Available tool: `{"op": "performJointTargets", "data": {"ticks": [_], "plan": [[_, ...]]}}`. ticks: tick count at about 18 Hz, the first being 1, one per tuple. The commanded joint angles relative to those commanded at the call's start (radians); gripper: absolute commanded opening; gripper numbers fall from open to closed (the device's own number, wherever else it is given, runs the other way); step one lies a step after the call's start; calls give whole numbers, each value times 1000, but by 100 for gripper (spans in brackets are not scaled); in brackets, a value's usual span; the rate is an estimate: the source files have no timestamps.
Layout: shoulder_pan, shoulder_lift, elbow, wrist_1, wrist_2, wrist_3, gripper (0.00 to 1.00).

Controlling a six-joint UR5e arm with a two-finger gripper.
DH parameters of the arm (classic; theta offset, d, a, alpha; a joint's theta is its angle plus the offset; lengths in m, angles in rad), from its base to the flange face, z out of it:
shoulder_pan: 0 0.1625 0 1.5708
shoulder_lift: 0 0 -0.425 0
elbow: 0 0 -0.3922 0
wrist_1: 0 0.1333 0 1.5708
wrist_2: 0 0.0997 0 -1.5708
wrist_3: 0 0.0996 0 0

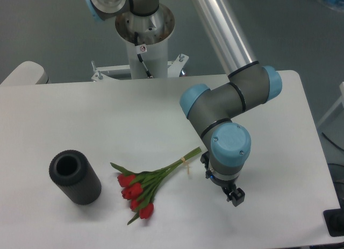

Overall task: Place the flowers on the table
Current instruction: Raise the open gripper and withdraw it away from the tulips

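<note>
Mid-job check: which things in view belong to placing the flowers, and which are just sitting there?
Part of the job:
- flowers, lying flat on the tabletop
- table, the white surface under them
- end effector, off to the stem side, not touching the flowers

Just sitting there:
- black ribbed cylinder, beside the blooms

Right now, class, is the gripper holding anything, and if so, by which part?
Nothing is held. The gripper is off to the right of the flowers, which lie loose on the table, stem ends clear of the arm.
</note>
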Motion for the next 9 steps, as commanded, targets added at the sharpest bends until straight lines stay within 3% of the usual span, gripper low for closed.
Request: {"op": "performJointTargets", "data": {"ticks": [9], "plan": [[3, 0, -3, 2, -8, 3, 100]]}}
